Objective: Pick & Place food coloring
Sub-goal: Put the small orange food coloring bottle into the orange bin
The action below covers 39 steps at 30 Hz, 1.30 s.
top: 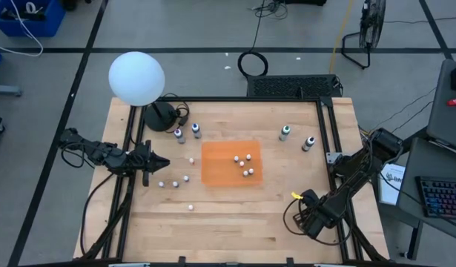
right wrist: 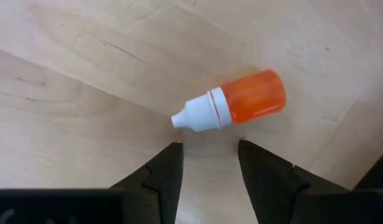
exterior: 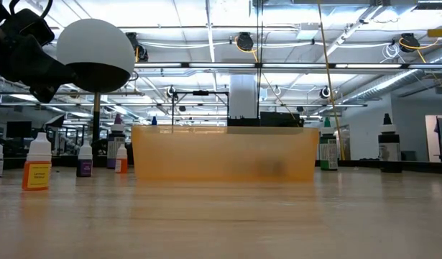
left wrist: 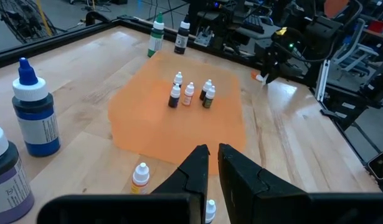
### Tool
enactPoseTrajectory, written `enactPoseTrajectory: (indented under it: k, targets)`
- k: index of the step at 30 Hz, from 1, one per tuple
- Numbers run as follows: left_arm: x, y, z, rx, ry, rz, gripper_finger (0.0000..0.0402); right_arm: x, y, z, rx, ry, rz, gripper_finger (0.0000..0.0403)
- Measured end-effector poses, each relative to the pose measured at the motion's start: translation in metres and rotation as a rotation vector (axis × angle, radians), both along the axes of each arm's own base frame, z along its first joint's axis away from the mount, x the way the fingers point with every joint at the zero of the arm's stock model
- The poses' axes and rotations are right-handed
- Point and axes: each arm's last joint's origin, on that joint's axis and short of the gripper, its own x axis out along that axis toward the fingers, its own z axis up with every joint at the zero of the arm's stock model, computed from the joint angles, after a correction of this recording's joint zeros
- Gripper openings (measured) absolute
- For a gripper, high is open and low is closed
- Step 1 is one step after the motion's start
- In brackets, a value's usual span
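Observation:
A small food coloring bottle (right wrist: 241, 102) with an orange body and a white cap lies on its side on the bare wood near the table's right edge (top: 294, 195). My right gripper (right wrist: 210, 155) points down just beside it, open, with both fingertips short of the bottle. Several small bottles (top: 243, 163) stand on the orange mat (top: 220, 170), and a few more (top: 175, 182) stand on the wood to its left. Taller bottles (top: 178, 134) (top: 285, 132) stand behind the mat. My left gripper (left wrist: 213, 152) waits shut above the table's left edge (top: 157, 162).
A big white globe lamp (top: 136, 78) on a black base (top: 161, 116) stands at the far left corner. A black frame rail (top: 328, 141) runs along the table's sides. Bare wood lies in front of the mat (top: 235, 222).

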Motion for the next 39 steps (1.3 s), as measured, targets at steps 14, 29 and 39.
enactPoseTrajectory:
  k: [14,29,39]
  targets:
    - [0.0,0.0,0.0,0.0,-0.001,0.0,0.0042,-0.015,-0.004,0.01,0.113,0.248,0.035,0.0152]
    - [0.0,0.0,0.0,0.0,-0.001,0.0,0.0042,-0.01,-0.016,0.011,-0.185,0.004,-0.054,0.0153]
    - [0.0,0.0,0.0,-0.001,-0.002,0.0,0.0042,-0.008,-0.018,0.012,-0.253,-0.077,-0.056,0.0153]
